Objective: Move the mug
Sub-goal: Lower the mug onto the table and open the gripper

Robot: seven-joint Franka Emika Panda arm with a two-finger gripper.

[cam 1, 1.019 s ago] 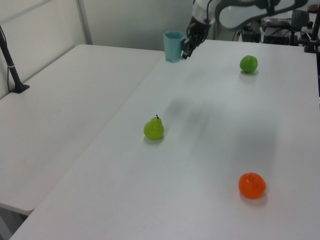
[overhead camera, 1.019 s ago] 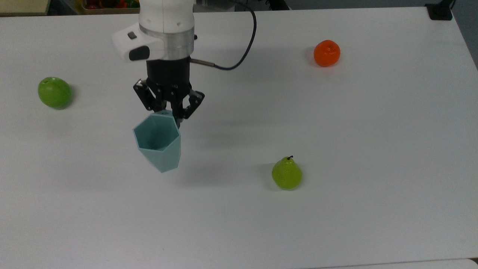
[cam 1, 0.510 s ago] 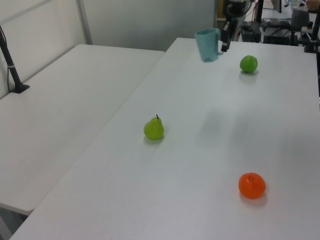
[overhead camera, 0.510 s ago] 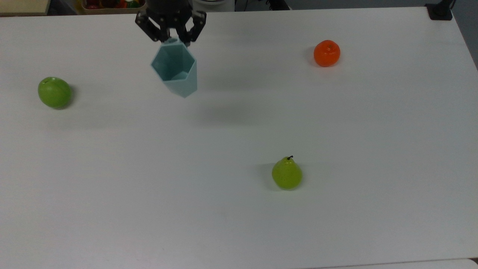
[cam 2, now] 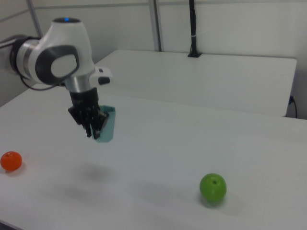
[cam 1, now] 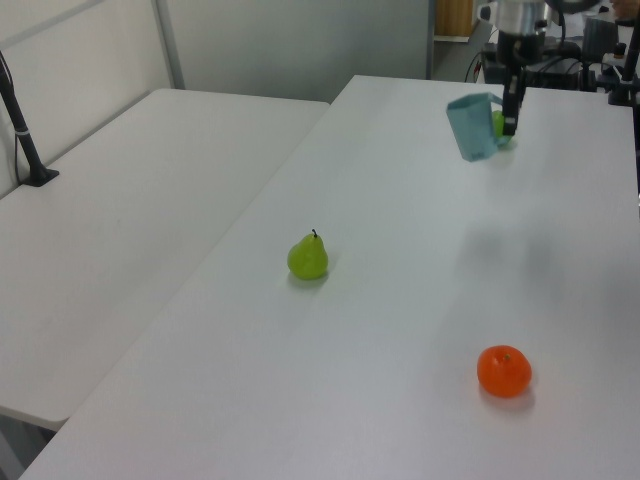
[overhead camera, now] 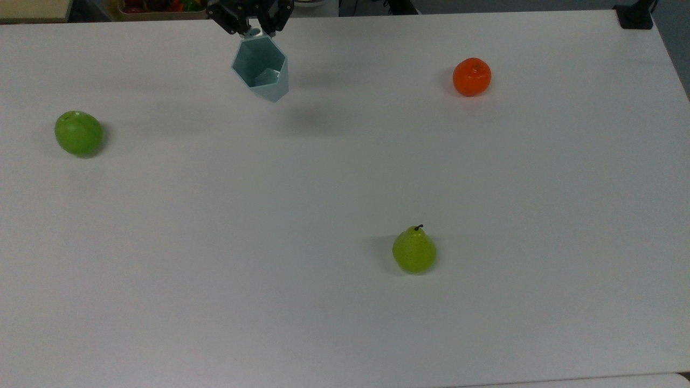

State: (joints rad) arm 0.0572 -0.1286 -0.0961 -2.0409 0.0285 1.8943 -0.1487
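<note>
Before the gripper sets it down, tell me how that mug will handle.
The mug probably stays stiff: its faceted walls hold shape while the gripper pinches its handle. It hangs tilted above the table, so it seems light. Its narrow base may tip it on landing.

Tilted teal mug (cam 1: 474, 126) aloft in the end effector (cam 1: 510, 118), above the white table (cam 1: 400, 300); pear (cam 1: 308, 257), orange (cam 1: 504, 371)

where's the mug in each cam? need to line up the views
Top view: mug at top centre-left, hanging from the hand, clear of the table.
Left view: mug upper right, just in front of the green apple.
Right view: mug left of centre, behind the hand.
Shared landmark: the orange.
</note>
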